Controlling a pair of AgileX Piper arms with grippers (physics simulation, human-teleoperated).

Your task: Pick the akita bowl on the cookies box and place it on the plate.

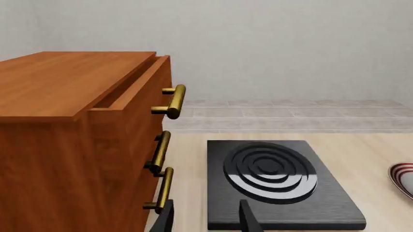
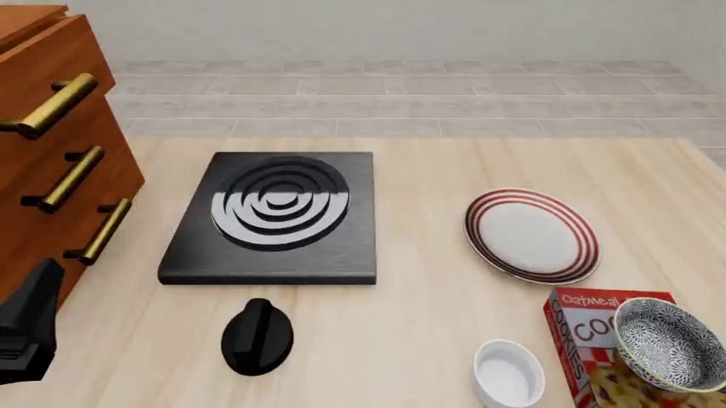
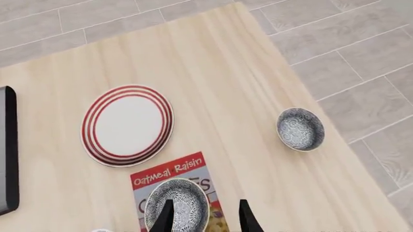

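Pale wooden tabletop (image 2: 420,331) with grey floor tiles beyond it sets the scene. Seen from its wrist camera, the right gripper (image 3: 204,216) hangs high above the akita bowl (image 3: 177,205), fingers (image 3: 247,216) parted with nothing between them and touching nothing; one finger lines up over the bowl's rim, the other over the bare table beside the cookies box (image 3: 177,181). The bowl sits on that red box, near the table's front right corner in the front view, and the plate (image 3: 127,124) lies just beyond the box. A second speckled bowl (image 3: 300,129) stands well apart near the table's edge, so one risk is heading for the wrong one. Another is a descent slightly off, so a finger lands on the rim and tips the bowl off the box toward the small white bowl (image 2: 507,372). The left gripper (image 1: 205,216) is likewise spread and empty, facing the black stove (image 1: 277,179) beside the wooden cabinet (image 1: 71,145).
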